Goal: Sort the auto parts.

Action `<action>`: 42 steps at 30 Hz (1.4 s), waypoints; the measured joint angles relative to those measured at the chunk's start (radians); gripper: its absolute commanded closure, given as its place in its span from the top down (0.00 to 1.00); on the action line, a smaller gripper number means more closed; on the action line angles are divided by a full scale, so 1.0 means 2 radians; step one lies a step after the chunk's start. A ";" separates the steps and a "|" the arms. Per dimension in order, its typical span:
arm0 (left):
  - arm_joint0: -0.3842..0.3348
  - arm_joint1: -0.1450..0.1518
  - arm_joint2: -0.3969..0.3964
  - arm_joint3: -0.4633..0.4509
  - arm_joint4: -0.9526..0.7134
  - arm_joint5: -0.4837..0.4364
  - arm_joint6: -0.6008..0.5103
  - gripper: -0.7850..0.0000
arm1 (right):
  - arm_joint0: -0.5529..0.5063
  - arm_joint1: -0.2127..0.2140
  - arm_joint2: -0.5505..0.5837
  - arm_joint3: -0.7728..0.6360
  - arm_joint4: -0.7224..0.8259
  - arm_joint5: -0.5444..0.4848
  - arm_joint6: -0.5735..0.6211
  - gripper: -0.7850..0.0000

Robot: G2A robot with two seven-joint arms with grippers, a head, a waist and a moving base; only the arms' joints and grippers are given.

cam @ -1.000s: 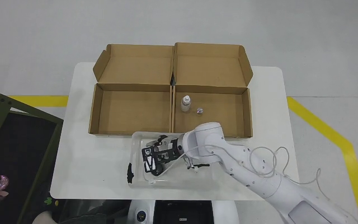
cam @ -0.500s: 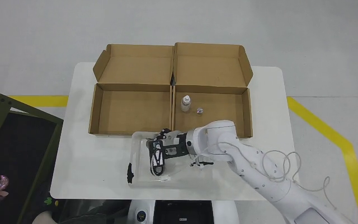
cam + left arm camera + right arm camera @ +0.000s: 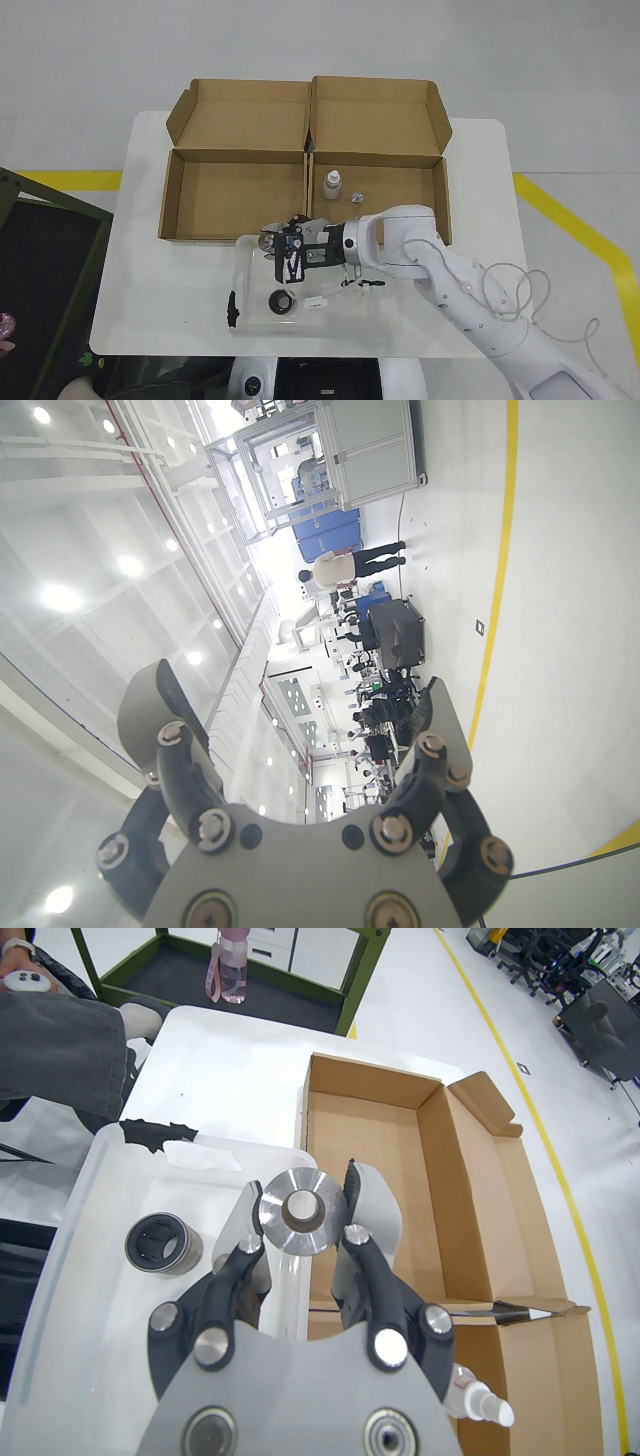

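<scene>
Polished metal, a flanged ring point(image 3: 302, 1218) with a round bore, was what I found clamped in the right gripper point(image 3: 302, 1205) at inspection. Both fingers pressed on the flange from opposite sides, and the bore faced the wrist camera. The ring hung clear of the bin floor and touched nothing but the fingers.

From the top view I placed the gripper above the far edge of the clear plastic bin point(image 3: 243, 280). It was just beside the near wall of the left box point(image 3: 235, 200), close to where that box met the right box point(image 3: 400, 205).

Bin contents as noted:
- A black cylindrical bearing point(image 3: 162, 1243) stood on end on the bin floor, apart from the held ring.
- A ragged strip of black tape point(image 3: 232, 308) sat on the bin's rim, on the side away from the arm.

Box contents as noted:
- The right box held a white bottle point(image 3: 332, 184) standing upright near the shared wall.
- A small metal piece point(image 3: 355, 197) lay just beside the bottle.

The two cardboard boxes stood side by side, walls touching and lids folded back, on the white table point(image 3: 150, 290). The bin sat directly in front of them.

The left gripper point(image 3: 297, 680) pointed out along the hall. Its fingers were spread wide with nothing between them.
</scene>
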 measured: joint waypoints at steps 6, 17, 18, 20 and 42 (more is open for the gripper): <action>0.000 0.000 0.000 0.000 0.000 0.000 0.000 1.00 | 0.011 -0.003 0.006 0.013 0.011 0.009 -0.011 0.00; 0.000 0.000 0.000 0.000 0.000 0.000 0.000 1.00 | 0.044 -0.014 -0.001 0.071 0.039 0.038 -0.026 0.00; 0.000 0.000 0.000 0.000 0.000 0.000 0.000 1.00 | 0.048 -0.016 -0.002 0.076 0.040 0.040 -0.027 0.00; 0.000 0.000 0.000 0.000 0.000 0.000 0.000 1.00 | 0.056 -0.019 -0.007 0.089 0.043 0.046 -0.029 0.00; 0.000 0.000 0.000 0.000 0.000 0.000 0.000 1.00 | 0.133 -0.066 -0.069 0.218 0.051 0.126 -0.008 0.00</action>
